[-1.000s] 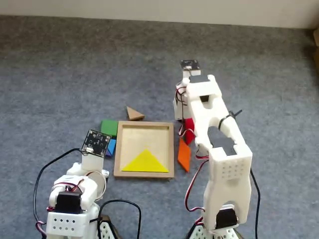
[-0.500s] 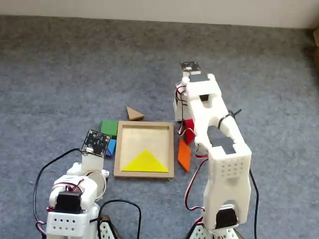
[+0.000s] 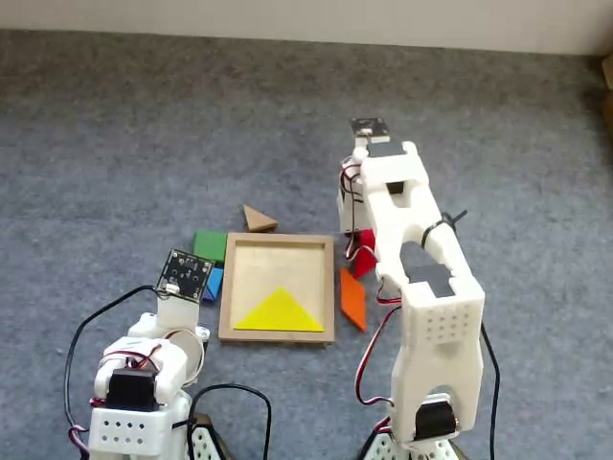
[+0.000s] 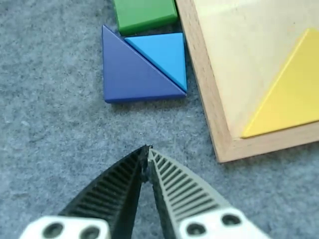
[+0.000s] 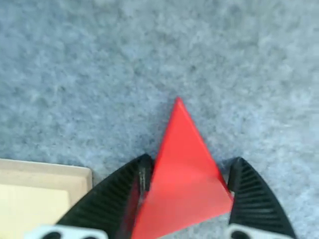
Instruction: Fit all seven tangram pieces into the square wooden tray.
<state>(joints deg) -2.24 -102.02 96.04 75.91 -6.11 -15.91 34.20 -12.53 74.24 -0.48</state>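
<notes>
Right wrist view: right end effector part open around red triangle
Risk: twists — snags wooden tray rim
Left end effector: closed, empty

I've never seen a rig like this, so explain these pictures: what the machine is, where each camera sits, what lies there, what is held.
Two robot arms stand on grey carpet. One picture looks down from above; the others come from a camera on each wrist. A wooden tray holds a yellow triangle. Around it lie a green square, a dark blue triangle, a light blue triangle, a brown triangle and an orange piece. The left gripper is shut, empty. The right gripper is part open around a red triangle, not yet holding it.
</notes>
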